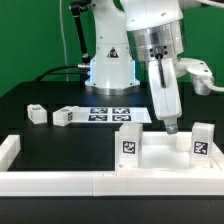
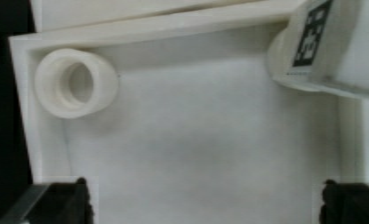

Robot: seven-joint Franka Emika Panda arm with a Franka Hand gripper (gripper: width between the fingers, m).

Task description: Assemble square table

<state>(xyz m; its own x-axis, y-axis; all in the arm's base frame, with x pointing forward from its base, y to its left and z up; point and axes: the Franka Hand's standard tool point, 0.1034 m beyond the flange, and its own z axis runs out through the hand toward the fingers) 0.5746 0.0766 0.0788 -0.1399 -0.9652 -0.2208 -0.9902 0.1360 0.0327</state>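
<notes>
The gripper [image 1: 172, 127] hangs low over the tabletop [image 1: 165, 160], betw. two standing legs: the left standing leg [image 1: 130, 146] and the right standing leg [image 1: 202, 143], as seen in the exterior view. The tabletop lies at the front, toward the exterior view's right, close against the white border wall [image 1: 50, 182]. I cannot tell if they touch.

In the wrist view the fingertips [image 2: 60, 200] stand wide apart w/ nothing betw. them. Only the bare inside of the tabletop is under them, and they seem to touch nothing. The same view shows the raised rim, one empty socket [image 2: 74, 82] in a corner, and a tagged leg [image 2: 332, 50] near the next corner. Which of the standing legs this is, I cannot say.

Two more legs are not on the tabletop: the first loose leg [image 1: 37, 114] and the second loose leg [image 1: 65, 116]. They lie on the black table at the exterior view's left, well apart from the tabletop and near the marker board [image 1: 112, 113].

My judgement: approx. half of the legs are in, and the step in hand is to fit the next one. The next move probably calls for:
- moving lower and to the exterior view's left
- going to a loose leg and closing on it firmly
- bringing it upright over the empty socket, well centred, before turning it in
</notes>
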